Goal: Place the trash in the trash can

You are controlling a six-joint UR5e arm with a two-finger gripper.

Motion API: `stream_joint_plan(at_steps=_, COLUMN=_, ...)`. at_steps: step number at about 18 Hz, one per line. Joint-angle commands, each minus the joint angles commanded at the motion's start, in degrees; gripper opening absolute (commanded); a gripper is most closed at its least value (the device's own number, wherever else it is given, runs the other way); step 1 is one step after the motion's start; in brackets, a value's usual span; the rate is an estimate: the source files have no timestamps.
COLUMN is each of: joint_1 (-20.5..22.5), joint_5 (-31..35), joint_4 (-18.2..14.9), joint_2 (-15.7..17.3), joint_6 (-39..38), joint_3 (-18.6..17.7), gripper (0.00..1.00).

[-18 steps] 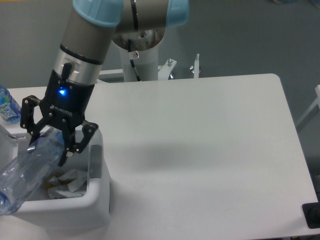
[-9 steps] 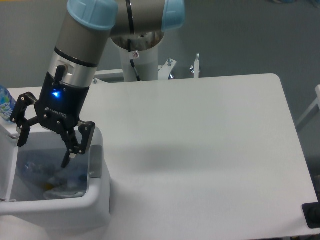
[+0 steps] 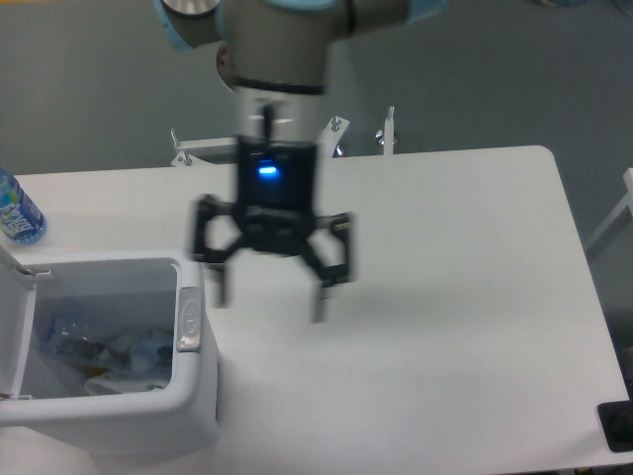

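since a moment ago my claw (image 3: 269, 293) has swung away from the trash can (image 3: 194, 396) and now hangs blurred over the bare tabletop (image 3: 455, 297), fingers spread and holding nothing. both pieces of trash, the crushed clear bottle (image 3: 69, 341) and the crumpled wrapper (image 3: 127, 374), lie inside the can. i judge the dropping done; next i only need to pull clear.

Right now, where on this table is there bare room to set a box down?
The table's right half, from the open gripper to the far right edge, lies bare. The left is crowded: the trash can fills the near corner, and a water bottle stands behind it.
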Motion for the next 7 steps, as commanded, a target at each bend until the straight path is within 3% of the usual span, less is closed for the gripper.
stream_joint_plan(at_steps=3, joint_1=0.4, joint_5=7.4, joint_4=-6.3, joint_2=0.4, joint_6=11.2, joint_3=-0.4, gripper=1.00)
stream_joint_plan(at_steps=7, joint_1=2.8, joint_5=7.3, joint_4=-12.4, joint_2=2.5, joint_6=21.5, joint_3=-0.4, gripper=1.00)
